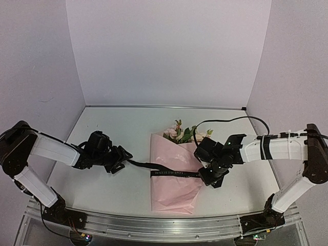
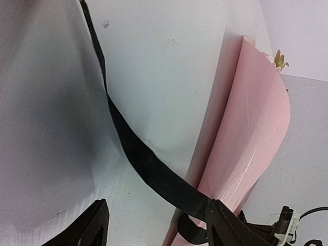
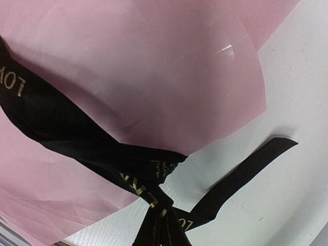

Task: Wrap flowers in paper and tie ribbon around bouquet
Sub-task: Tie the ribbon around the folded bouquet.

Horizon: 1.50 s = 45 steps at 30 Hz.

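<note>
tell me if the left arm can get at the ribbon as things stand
Likely yes: the open left gripper sits right by the ribbon where it runs free beside the bouquet, with nothing between them.

place: lab test booth | evidence: plain white walls [image 1: 169, 51], aluminium rail [image 1: 154, 224]

Overhead wide, wrist views close — both show ribbon [image 3: 66, 128]

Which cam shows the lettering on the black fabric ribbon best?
Right wrist: the narrow black fabric ribbon is close up, gold letters visible. Top external shows only a thin band, text tiny; left wrist shows a plain strip, no lettering legible.
</note>
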Available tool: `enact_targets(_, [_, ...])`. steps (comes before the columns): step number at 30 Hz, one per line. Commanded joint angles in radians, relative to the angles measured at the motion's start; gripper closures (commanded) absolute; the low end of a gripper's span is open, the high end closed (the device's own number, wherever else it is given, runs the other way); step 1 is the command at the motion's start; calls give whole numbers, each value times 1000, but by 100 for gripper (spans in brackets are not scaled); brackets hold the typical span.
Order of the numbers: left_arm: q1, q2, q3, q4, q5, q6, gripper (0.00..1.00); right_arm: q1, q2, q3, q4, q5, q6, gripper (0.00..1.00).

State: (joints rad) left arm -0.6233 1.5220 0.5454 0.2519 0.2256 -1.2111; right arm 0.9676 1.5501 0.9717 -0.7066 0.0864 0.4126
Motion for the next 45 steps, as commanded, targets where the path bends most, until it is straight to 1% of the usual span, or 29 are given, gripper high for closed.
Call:
enact_targets(1, [-36, 50, 32, 103, 1, -107, 33, 6, 1, 46, -24, 16, 3, 99])
enact_targets(5, [-102, 73, 25, 97, -74, -230, 33, 6, 4, 54, -24, 16, -8, 99])
enact_targets(7, [-118, 94, 29, 109, -87, -267, 32, 7, 5, 57, -24, 12, -12, 99])
enact_targets(14, [-161, 211, 61, 247, -96, -426, 32, 7, -1, 55, -21, 7, -20, 100])
enact_targets(17, [-177, 245, 77, 265, -128, -491, 32, 6, -4, 57, -21, 5, -23, 100])
enact_targets(21, [-194, 288, 79, 316, -174, -576, 36, 7, -17, 55, -19, 5, -29, 100])
enact_targets(24, [-195, 309, 70, 350, -210, -604, 42, 7, -31, 45, -17, 7, -31, 100])
enact_targets(26, [-195, 318, 58, 372, -252, -614, 50, 7, -42, 35, -15, 6, -32, 100])
enact_targets(29, [-193, 330, 59, 399, -283, -600, 68, 7, -53, 18, -9, 2, -37, 100])
enact_targets(31, [-193, 345, 67, 418, -291, -574, 78, 6, -54, 12, -3, -24, -49, 100])
enact_targets(33, [-192, 354, 82, 423, -296, -539, 86, 7, -54, 6, 0, -49, -56, 100])
enact_targets(36, [-193, 347, 104, 399, -304, -480, 98, 6, -50, -6, 3, -76, -58, 96])
enact_targets(38, [-193, 334, 113, 378, -312, -454, 100, 7, -41, -15, 9, -80, -52, 95])
enact_targets(42, [-193, 318, 118, 356, -317, -428, 100, 7, -28, -34, 39, -117, -27, 92])
enact_targets(45, [-193, 314, 119, 350, -314, -420, 100, 7, -36, -50, 57, -106, -11, 97])
